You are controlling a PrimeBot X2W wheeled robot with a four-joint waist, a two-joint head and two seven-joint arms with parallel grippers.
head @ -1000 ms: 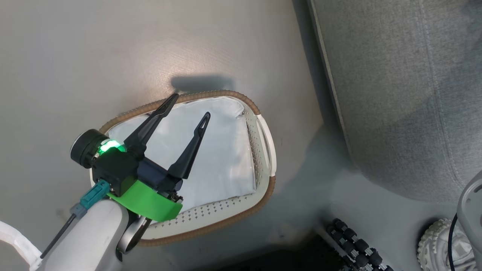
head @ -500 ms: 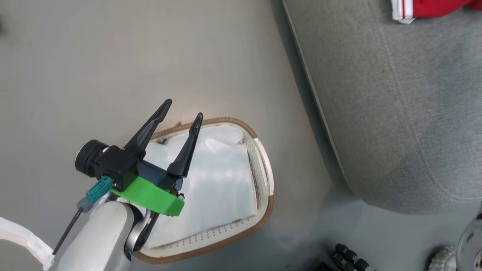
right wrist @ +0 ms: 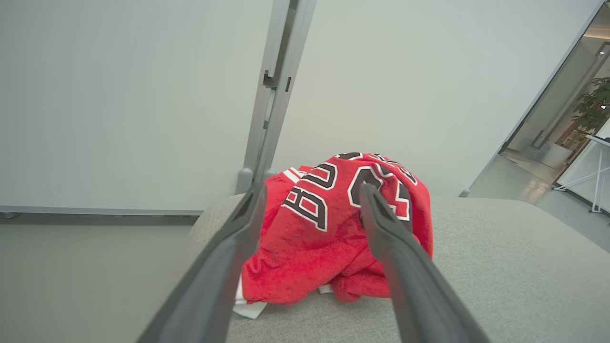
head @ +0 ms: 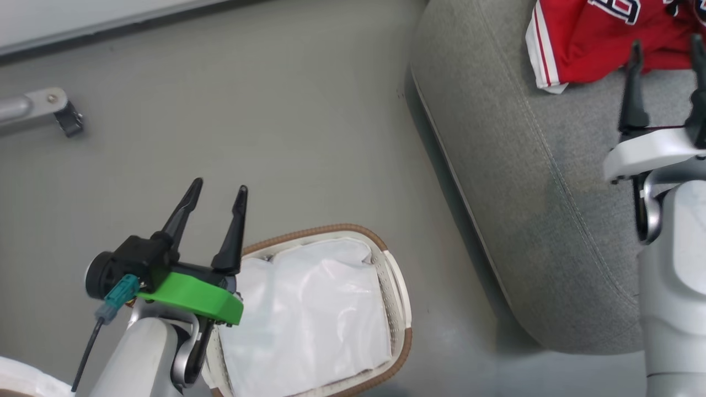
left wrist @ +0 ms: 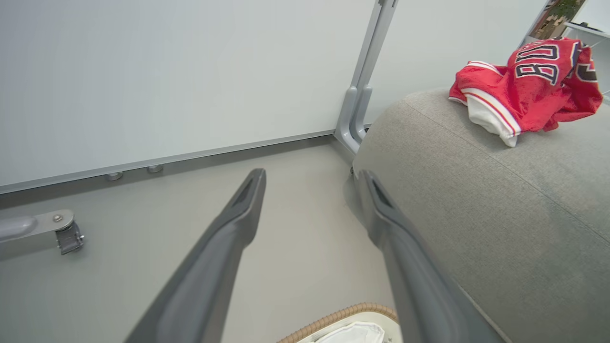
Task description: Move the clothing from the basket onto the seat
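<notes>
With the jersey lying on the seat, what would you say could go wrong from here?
1. The clothing lies bunched close to the rounded edge of the seat, so it might slide off.
2. The right gripper is open with its fingers right at the fabric. Whether they touch is unclear, but a finger may snag it when pulling back.
3. The basket holds a white sheet, and the open left gripper nearby might grab that by mistake.

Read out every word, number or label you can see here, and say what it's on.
"BU": dark white-outlined letters on the red jersey; the rest of the word is lost in folds.
"2": a numeral beside them on the same jersey; the next digit is creased and unreadable.
Nothing else is legible.
</notes>
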